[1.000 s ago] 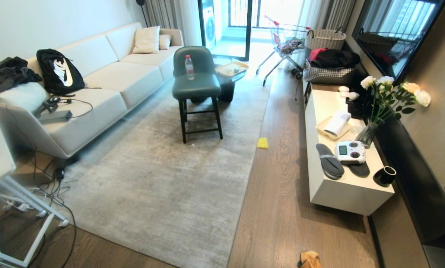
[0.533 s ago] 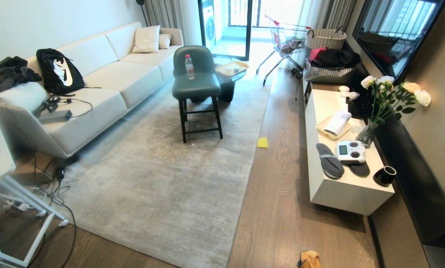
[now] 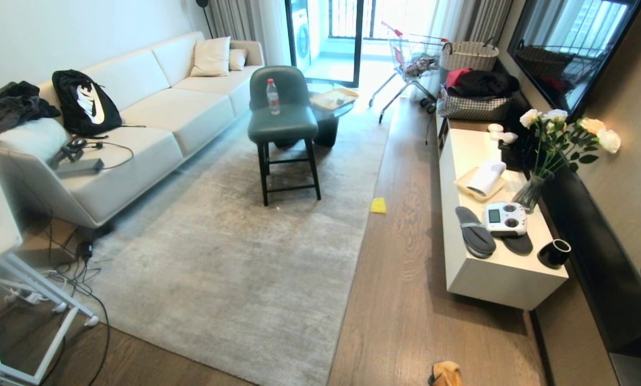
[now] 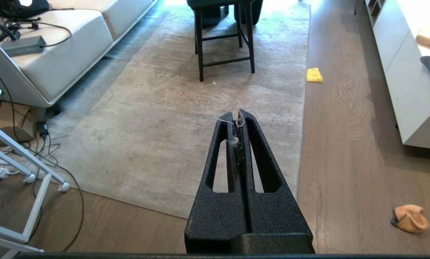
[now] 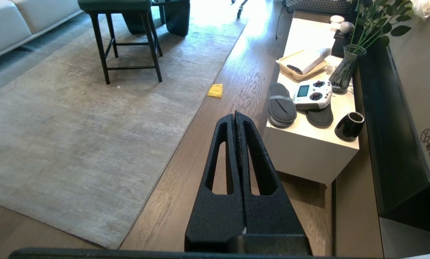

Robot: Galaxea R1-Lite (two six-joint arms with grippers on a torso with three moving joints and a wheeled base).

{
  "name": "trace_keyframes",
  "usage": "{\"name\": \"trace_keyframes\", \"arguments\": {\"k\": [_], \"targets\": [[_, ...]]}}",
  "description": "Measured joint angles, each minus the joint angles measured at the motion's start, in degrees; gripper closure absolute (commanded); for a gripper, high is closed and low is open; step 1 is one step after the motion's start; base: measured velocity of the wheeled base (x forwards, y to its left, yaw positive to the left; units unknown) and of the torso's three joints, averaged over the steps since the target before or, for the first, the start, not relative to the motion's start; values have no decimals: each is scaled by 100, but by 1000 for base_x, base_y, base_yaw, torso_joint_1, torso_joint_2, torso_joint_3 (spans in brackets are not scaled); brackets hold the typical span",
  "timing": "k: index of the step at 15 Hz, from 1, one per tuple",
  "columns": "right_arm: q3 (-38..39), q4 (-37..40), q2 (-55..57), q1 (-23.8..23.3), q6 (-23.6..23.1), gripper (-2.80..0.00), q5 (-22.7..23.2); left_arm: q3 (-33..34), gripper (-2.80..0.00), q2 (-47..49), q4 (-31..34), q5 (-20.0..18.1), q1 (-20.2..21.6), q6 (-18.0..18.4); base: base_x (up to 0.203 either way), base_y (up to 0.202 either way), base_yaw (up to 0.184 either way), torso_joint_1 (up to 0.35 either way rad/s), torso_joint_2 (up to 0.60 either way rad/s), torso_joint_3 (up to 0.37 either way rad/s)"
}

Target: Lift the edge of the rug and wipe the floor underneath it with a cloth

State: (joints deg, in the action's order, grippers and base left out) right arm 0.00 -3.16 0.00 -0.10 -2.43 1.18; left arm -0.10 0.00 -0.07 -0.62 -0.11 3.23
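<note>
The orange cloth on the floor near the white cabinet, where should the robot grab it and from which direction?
The cloth lies crumpled in a loose heap on bare floor, apart from the rug. Probably best to come straight down from above and pinch the raised fold at its top, since nothing stands beside it and the flat edges hug the planks. Both grippers, left gripper and right gripper, are shut, so one must open first.

Home living room, cream sofa (image 3: 154, 112), grey rug (image 3: 245, 257), wall television (image 3: 572, 48), flower vase (image 3: 532, 190)

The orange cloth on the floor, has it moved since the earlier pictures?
No. The cloth lies at the same spot on the floor, equally far below the white cabinet corner as before.
</note>
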Motion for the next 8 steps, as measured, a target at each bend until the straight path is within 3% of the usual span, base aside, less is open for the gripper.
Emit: {"name": "trace_keyframes", "arguments": {"k": [8], "targets": [[0,2,0,0,8,0,-1,0,0,0,0,0,-2,0,0,0,0,0,0,0]]}}
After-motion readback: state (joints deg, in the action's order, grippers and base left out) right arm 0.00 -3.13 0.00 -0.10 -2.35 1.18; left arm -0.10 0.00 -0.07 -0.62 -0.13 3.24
